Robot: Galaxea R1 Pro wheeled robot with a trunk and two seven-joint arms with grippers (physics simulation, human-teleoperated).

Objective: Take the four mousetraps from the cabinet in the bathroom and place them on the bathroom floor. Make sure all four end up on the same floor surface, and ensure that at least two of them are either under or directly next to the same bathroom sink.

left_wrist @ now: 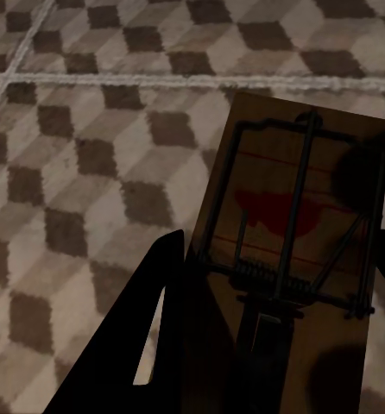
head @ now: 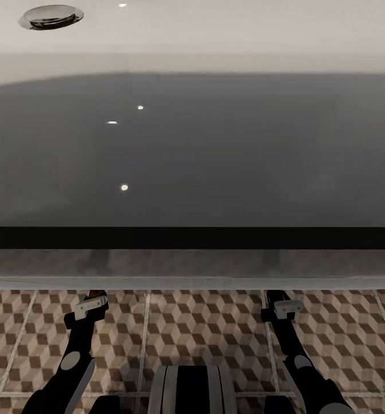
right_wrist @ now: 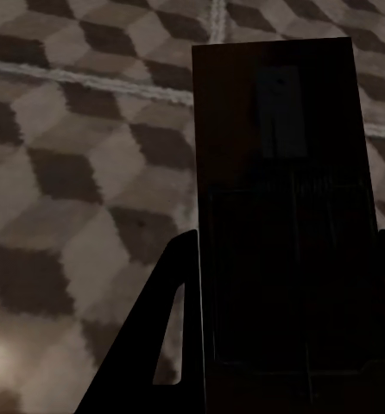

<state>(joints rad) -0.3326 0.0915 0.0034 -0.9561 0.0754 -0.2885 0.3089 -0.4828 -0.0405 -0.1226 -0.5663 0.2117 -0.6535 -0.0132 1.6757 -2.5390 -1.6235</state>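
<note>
We are standing right against the sink [head: 192,149], both arms reaching beneath its rim toward the bathroom floor [head: 204,328]. On the left, our left tool [left_wrist: 270,293] is clamping a mousetrap [left_wrist: 300,224], spring bar and red bit facing the wrist camera, tiles just below. On the right, our right tool [right_wrist: 283,285] is gripping a second mousetrap [right_wrist: 279,155], this one deep in shadow. Two traps are reaching the sink, we judge, neither released yet; two more are remaining somewhere. From the head view the rim is hiding both fingertips, and whether either board is touching tile is hard to tell.
</note>
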